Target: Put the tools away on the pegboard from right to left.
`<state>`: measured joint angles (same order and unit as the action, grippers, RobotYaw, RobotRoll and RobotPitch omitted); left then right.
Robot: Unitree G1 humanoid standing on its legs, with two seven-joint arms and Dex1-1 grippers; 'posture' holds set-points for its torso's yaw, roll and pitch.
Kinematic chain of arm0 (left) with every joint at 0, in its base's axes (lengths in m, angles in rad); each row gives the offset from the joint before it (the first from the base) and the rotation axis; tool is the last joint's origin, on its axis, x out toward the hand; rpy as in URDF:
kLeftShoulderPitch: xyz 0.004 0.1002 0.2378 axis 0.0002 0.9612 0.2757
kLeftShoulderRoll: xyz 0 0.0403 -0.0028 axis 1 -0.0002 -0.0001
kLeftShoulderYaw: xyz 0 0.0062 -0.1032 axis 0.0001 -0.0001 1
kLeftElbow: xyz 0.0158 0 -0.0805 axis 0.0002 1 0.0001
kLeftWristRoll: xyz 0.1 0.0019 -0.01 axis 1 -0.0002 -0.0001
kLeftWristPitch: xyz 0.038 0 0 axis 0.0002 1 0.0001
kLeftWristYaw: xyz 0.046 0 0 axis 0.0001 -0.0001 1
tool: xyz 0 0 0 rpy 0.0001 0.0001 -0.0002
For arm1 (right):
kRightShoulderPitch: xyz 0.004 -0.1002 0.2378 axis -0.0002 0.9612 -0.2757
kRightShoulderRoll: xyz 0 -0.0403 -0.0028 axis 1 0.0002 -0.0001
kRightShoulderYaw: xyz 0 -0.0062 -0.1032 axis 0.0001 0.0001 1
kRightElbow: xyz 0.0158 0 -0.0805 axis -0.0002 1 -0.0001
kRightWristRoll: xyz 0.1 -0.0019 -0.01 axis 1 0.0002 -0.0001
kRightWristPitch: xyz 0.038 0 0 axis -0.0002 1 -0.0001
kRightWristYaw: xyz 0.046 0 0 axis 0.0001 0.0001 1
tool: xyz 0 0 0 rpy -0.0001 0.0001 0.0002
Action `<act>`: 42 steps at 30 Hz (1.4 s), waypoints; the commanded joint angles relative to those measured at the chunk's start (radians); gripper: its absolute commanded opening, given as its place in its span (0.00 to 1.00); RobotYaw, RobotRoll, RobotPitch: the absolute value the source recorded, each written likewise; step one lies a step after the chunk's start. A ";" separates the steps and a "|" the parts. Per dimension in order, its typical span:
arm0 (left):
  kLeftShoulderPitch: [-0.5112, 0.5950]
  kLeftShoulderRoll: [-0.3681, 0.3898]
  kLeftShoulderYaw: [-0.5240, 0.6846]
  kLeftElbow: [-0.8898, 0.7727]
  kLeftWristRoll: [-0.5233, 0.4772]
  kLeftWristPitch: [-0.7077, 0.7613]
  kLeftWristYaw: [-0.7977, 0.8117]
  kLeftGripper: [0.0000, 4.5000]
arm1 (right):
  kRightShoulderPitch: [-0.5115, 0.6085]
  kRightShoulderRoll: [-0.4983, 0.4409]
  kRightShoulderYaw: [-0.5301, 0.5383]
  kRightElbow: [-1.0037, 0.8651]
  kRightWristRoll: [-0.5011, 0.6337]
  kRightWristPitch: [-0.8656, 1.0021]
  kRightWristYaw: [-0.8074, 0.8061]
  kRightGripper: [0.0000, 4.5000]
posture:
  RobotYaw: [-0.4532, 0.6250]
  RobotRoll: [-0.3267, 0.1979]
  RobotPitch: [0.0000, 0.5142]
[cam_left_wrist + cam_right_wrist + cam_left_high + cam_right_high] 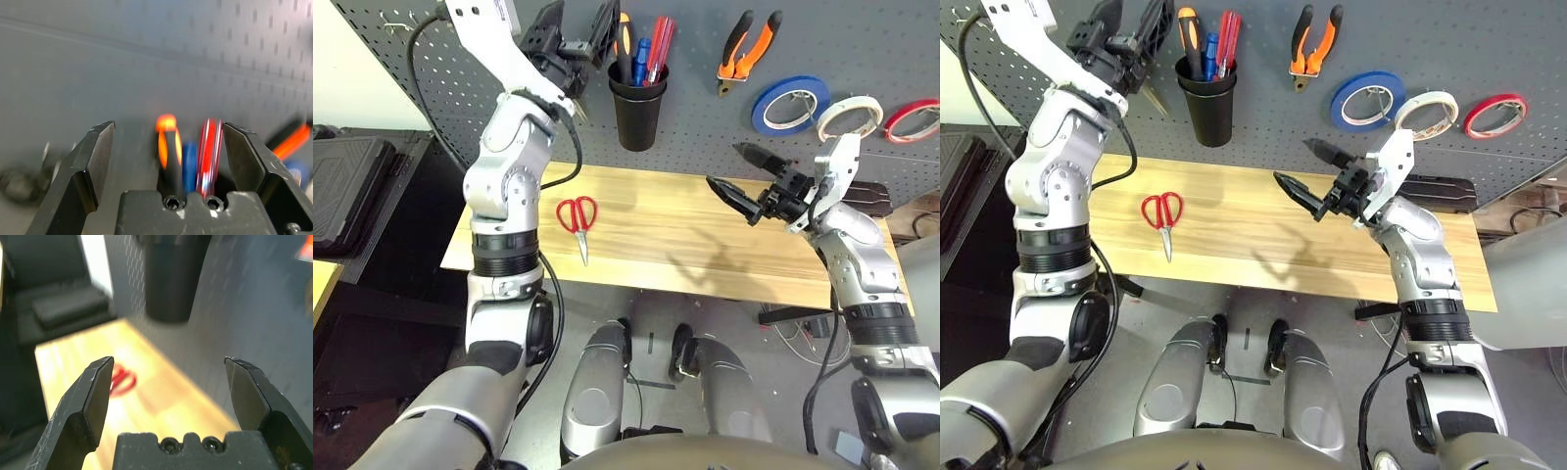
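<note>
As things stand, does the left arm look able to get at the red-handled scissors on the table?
Probably yes. The red-handled scissors lie alone on bare wooden table, below the left gripper, which is open up by the black cup. Nothing lies over or beside them; the right gripper hovers well off to the other side.
</note>
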<state>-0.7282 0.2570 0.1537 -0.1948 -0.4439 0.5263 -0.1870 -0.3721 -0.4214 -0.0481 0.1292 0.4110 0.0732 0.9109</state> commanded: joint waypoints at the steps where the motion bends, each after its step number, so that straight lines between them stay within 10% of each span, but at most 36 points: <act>1: 0.114 0.021 -0.017 -0.114 0.003 0.089 0.019 0.99 | 0.040 -0.019 0.038 -0.042 -0.031 0.048 -0.001 1.00 | 0.66 0.62 0.40; 18: 0.487 -0.010 -0.039 -0.110 0.101 0.088 0.068 0.99 | 0.086 -0.005 0.206 0.025 -0.236 0.021 -0.045 1.00 | 0.69 0.62 0.47; 42: 0.300 -0.009 -0.002 0.749 0.326 -0.297 0.125 0.99 | 0.043 0.089 0.313 0.096 -0.391 0.075 -0.140 1.00 | 0.64 0.62 0.57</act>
<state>-0.4292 0.2521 0.1476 0.5043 -0.1298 0.2534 -0.0676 -0.3439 -0.3337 0.2547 0.2341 0.0277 0.1308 0.7743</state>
